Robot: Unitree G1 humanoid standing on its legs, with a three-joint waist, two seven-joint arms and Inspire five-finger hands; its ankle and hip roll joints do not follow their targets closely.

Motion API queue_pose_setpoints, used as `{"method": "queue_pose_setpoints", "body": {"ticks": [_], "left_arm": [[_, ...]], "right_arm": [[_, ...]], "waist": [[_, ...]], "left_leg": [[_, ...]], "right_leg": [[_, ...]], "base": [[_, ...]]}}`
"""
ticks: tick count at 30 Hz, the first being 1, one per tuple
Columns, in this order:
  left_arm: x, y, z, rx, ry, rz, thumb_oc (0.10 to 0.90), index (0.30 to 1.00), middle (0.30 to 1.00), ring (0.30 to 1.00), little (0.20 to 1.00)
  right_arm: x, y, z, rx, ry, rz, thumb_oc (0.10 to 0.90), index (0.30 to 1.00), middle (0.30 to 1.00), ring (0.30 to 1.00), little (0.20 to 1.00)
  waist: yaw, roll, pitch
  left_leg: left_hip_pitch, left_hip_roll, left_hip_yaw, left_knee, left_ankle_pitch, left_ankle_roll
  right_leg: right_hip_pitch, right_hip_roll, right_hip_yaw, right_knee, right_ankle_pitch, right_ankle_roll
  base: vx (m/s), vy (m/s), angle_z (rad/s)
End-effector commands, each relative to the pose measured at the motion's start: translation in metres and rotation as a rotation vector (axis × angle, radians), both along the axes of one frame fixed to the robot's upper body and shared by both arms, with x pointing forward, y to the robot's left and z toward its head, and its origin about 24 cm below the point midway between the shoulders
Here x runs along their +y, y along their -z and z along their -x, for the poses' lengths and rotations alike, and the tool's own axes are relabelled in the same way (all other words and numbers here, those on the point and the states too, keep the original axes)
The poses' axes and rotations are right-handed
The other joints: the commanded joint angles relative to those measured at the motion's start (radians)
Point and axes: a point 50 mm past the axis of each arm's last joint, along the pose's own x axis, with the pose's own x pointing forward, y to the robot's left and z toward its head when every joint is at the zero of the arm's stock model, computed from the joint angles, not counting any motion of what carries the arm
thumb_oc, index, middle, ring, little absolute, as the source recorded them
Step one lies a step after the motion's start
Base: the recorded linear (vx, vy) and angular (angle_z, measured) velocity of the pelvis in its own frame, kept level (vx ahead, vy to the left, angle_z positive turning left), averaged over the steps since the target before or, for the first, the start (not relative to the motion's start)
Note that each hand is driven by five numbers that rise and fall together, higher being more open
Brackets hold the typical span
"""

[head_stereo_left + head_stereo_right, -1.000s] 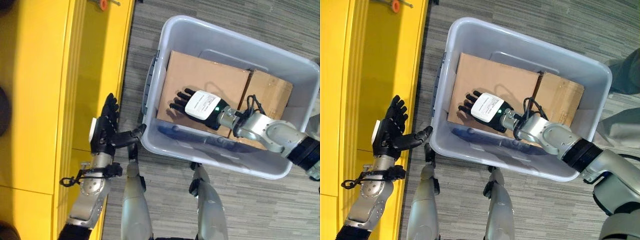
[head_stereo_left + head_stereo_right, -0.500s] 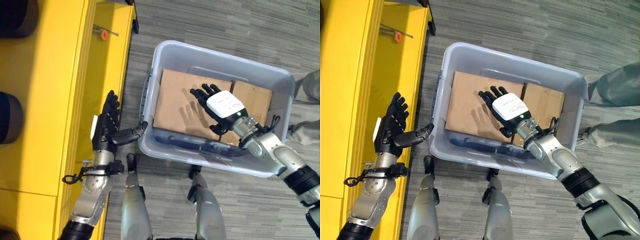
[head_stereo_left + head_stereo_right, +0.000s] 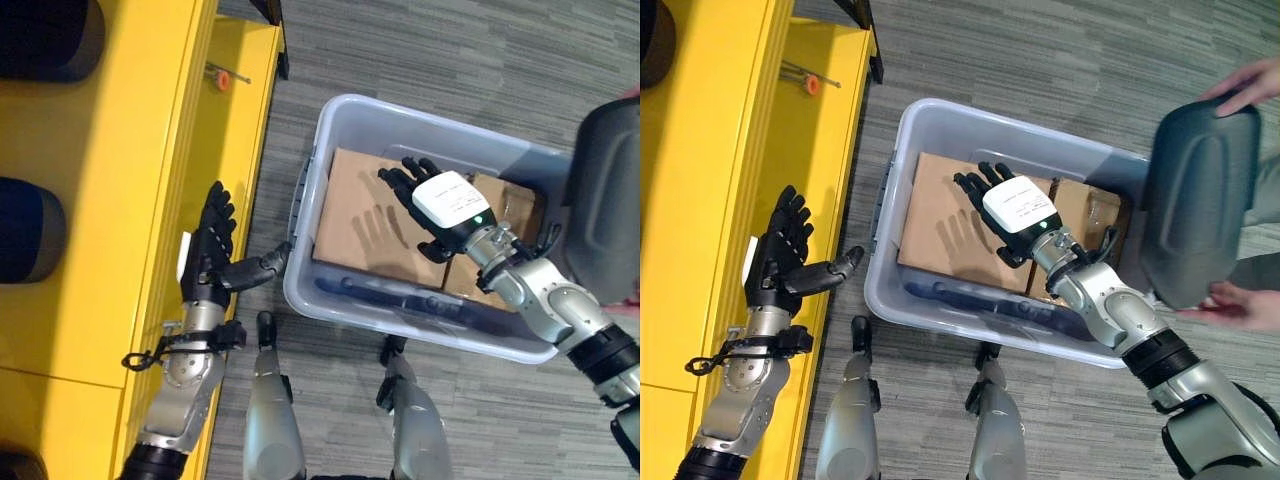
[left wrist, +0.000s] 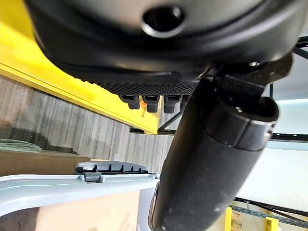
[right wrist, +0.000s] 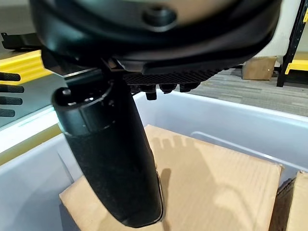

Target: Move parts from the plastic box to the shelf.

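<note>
Nearest the robot, left hand: dark left hand [image 3: 207, 255] held over the edge of the yellow shelf, fingers straight and spread, thumb pointing toward the box rim, holding nothing
Right hand: dark right hand [image 3: 1011, 213] with a white back cover, raised above the cardboard inside the box, fingers straight and spread wide, holding nothing; its shadow falls on the cardboard below
Plastic box: translucent grey-white rectangular plastic box [image 3: 350, 120] standing on the grey striped carpet floor [image 3: 450, 60], just beside the shelf
Parts in the box: large flat brown cardboard carton [image 3: 350, 220] lying in the box on the shelf side, with a smaller brown cardboard carton [image 3: 515, 205] beside it on the far side from the shelf; a dark blue elongated part [image 3: 400, 297] lies along the near wall of the box
Shelf: long yellow metal shelf [image 3: 120, 150] running along the robot's left; two dark rounded objects [image 3: 35, 230] rest on its outer level
Far end of shelf: small orange-headed pin-like piece [image 3: 222, 78] lying on the lower yellow surface
Person: person's hands [image 3: 1250, 82] holding a dark grey moulded plastic shell [image 3: 1195, 205] upright over the box's far right corner; whether it touches the box cannot be told
</note>
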Motion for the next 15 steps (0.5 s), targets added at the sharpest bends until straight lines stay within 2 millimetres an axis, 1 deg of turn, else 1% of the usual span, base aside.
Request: {"method": "queue_pose_setpoints", "body": {"ticks": [1, 5, 9, 15], "left_arm": [[-0.0049, -0.0308, 0.0096, -0.184, 0.043, -0.056, 0.900, 1.000, 1.000, 1.000, 1.000], [-0.0050, -0.0309, 0.0092, -0.181, 0.049, -0.066, 0.900, 1.000, 1.000, 1.000, 1.000], [-0.0050, -0.0320, 0.0095, -0.186, 0.048, -0.067, 0.900, 1.000, 1.000, 1.000, 1.000], [-0.0076, -0.0309, 0.0100, -0.180, 0.059, -0.064, 0.900, 1.000, 1.000, 1.000, 1.000]], "right_arm": [[0.0129, -0.0297, -0.0002, -0.143, -0.067, -0.107, 0.900, 1.000, 1.000, 1.000, 1.000], [0.0113, -0.0228, 0.0021, -0.123, -0.063, -0.147, 0.900, 1.000, 1.000, 1.000, 1.000], [0.0108, -0.0217, 0.0031, -0.119, -0.062, -0.155, 0.900, 1.000, 1.000, 1.000, 1.000], [0.0152, -0.0219, 0.0024, -0.118, -0.074, -0.170, 0.900, 1.000, 1.000, 1.000, 1.000]], "waist": [[-0.016, -0.028, -0.121], [-0.024, -0.023, -0.131], [-0.029, -0.014, -0.132], [-0.036, -0.004, -0.124]], "left_leg": [[0.071, 0.055, 0.021, -0.004, -0.038, -0.035], [0.082, 0.054, 0.022, -0.002, -0.045, -0.031], [0.081, 0.050, 0.024, -0.004, -0.044, -0.031], [0.077, 0.048, 0.027, -0.002, -0.043, -0.029]], "right_leg": [[0.042, -0.076, -0.013, 0.054, -0.029, 0.083], [0.048, -0.076, -0.007, 0.053, -0.031, 0.084], [0.047, -0.078, -0.005, 0.050, -0.028, 0.086], [0.038, -0.081, 0.002, 0.051, -0.027, 0.084]], "base": [[0.01, 0.030, -0.02], [0.00, 0.007, -0.01], [-0.01, 0.024, -0.03], [-0.01, 0.009, -0.03]]}}
